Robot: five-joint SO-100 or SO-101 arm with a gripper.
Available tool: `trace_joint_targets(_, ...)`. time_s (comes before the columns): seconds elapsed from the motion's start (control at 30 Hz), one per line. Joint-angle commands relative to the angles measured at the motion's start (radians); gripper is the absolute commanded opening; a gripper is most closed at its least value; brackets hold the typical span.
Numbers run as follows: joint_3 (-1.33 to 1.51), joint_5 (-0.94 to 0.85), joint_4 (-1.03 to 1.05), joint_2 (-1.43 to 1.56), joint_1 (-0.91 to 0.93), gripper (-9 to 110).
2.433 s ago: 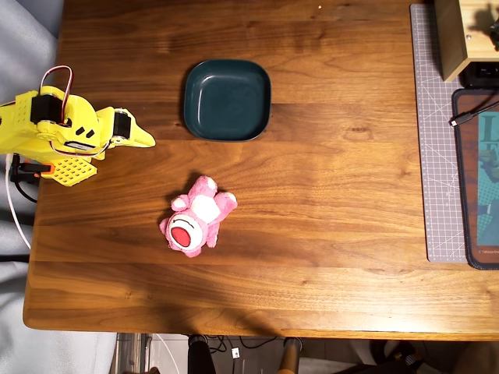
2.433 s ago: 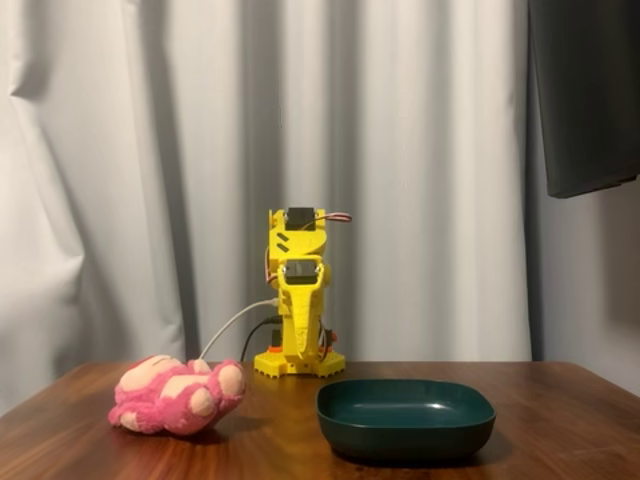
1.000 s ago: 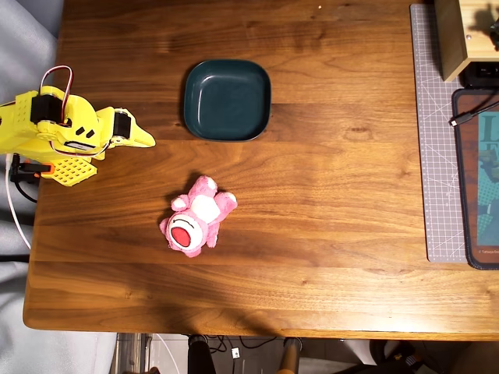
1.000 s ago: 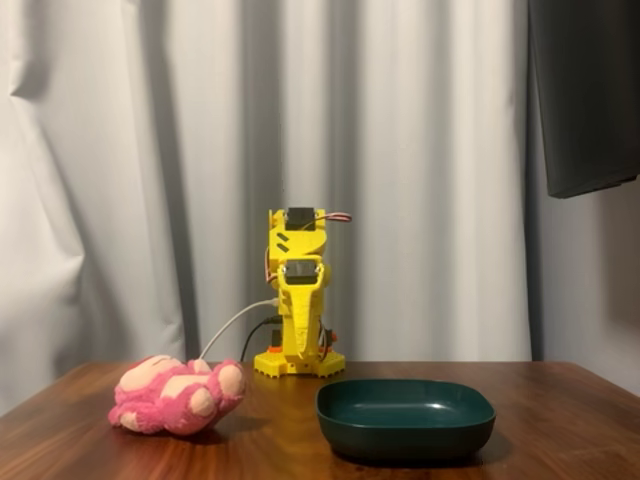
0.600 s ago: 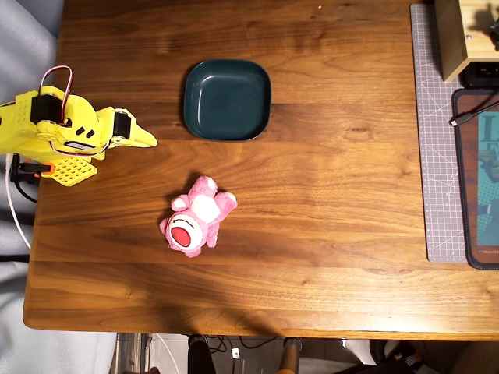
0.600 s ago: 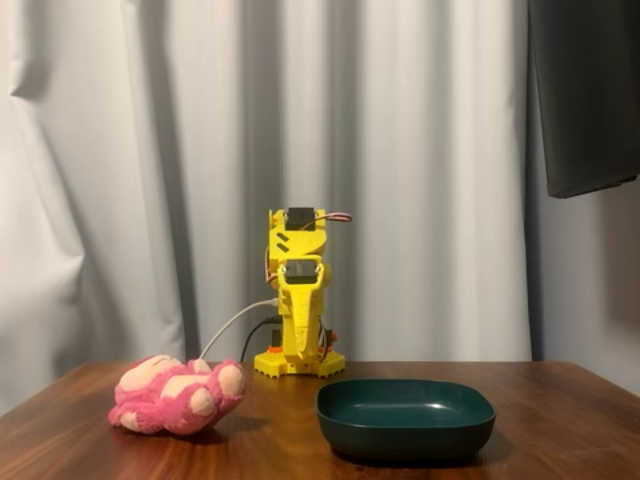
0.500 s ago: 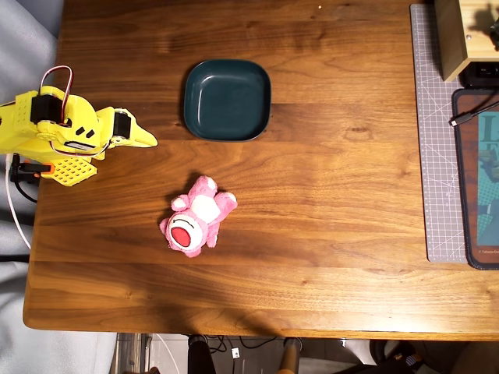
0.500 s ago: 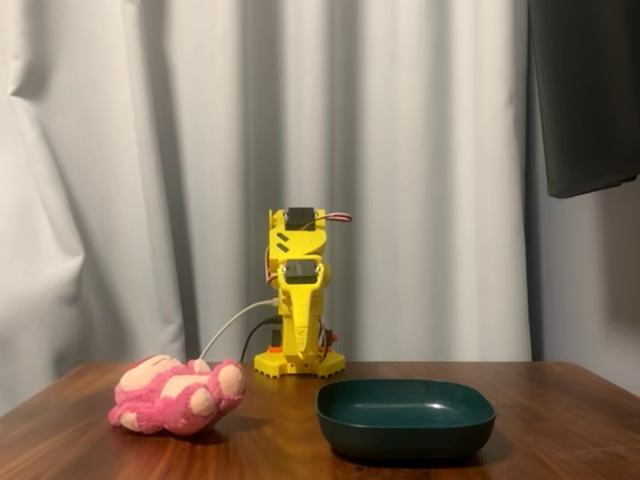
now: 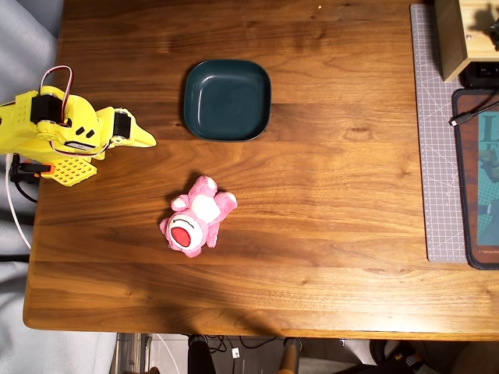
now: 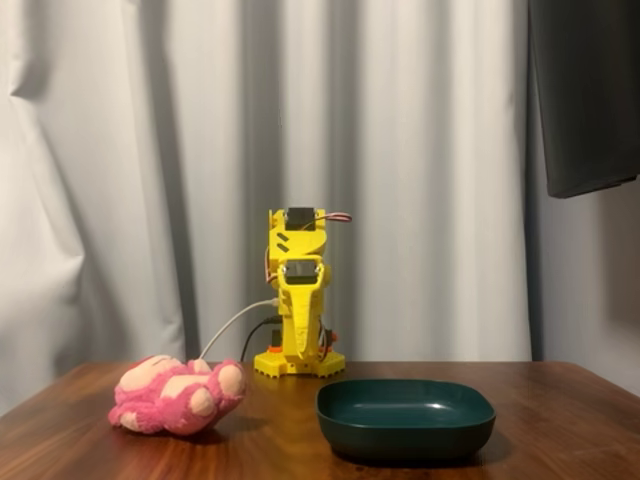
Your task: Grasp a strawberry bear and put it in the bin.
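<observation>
The yellow plastic pincer (image 9: pixel 148 140) sat folded at the left edge of the brown wooden table (image 9: pixel 327 234) in the overhead view. Its 2 fingers came together in a point and held nothing. It was well apart from both task things. In the fixed view, the pincer (image 10: pixel 298 352) pointed down, close to the arm's base.

1 fluffy pink strawberry bear (image 9: pixel 195 218) lay on its back on the table, below the dish in the overhead view. In the fixed view the bear (image 10: pixel 178 394) showed only its feet and side; its face was hidden.

1 dark teal square bin (image 9: pixel 227 100) sat empty. A grey cutting mat (image 9: pixel 437 140) was cut off at the right edge.
</observation>
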Motion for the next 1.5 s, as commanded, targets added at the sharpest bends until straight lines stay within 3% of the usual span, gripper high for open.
trace_joint_targets(0.0,0.003,-0.035,-0.078,0.029,-0.012,0)
trace_joint_targets(0.03,0.005,-0.133,-0.080,0.029,-0.021,1)
trace_joint_targets(0.2,-0.078,-0.149,-0.127,-0.052,-0.005,3)
trace_joint_targets(0.37,-0.423,-0.133,-0.153,-0.443,-0.103,3)
trace_joint_targets(0.57,-0.796,-0.129,-0.023,-0.844,-0.206,3)
trace_joint_targets(1.07,-1.006,-0.097,0.037,-1.193,-0.339,34)
trace_joint_targets(1.33,-0.988,-0.097,0.098,-1.258,-0.419,37)
trace_joint_targets(1.47,-0.933,-0.104,0.133,-1.258,-0.419,53)
